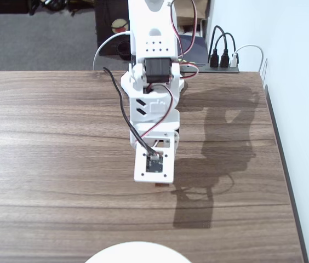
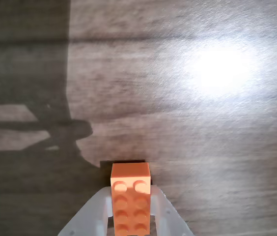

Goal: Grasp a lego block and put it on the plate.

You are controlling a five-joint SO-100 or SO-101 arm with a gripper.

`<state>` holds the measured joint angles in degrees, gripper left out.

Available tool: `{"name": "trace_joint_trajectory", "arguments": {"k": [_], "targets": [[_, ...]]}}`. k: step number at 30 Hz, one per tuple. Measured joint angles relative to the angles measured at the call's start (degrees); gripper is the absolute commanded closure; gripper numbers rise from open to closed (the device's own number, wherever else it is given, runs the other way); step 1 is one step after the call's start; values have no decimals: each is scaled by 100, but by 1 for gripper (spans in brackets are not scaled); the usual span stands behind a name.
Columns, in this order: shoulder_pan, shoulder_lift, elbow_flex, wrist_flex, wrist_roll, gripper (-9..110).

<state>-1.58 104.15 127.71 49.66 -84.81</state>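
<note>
In the wrist view my gripper [image 2: 131,194] is shut on the orange lego block [image 2: 130,211]. Its white fingers [image 2: 96,211] press both long sides, and the studs face the camera. The block's front end sticks out past the fingertips, just over the wooden table. In the fixed view the white arm reaches down over the middle of the table. The gripper [image 1: 159,185] is mostly hidden under the wrist camera mount, with only a sliver of the block [image 1: 160,184] showing. The white plate [image 1: 138,253] shows only its rim at the bottom edge, well in front of the gripper.
The wooden table [image 1: 45,153] ends at a white wall on the right. A power strip with black and white plugs [image 1: 224,59] sits at the back right edge. The arm's shadow [image 1: 209,164] falls to the right of the gripper.
</note>
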Motion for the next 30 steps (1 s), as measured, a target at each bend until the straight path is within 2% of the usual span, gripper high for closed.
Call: {"name": "trace_joint_trajectory", "arguments": {"k": [15,30], "targets": [[404,-62,-2364,562,369,97],[554,-1793,-4526,615,932,97]]}}
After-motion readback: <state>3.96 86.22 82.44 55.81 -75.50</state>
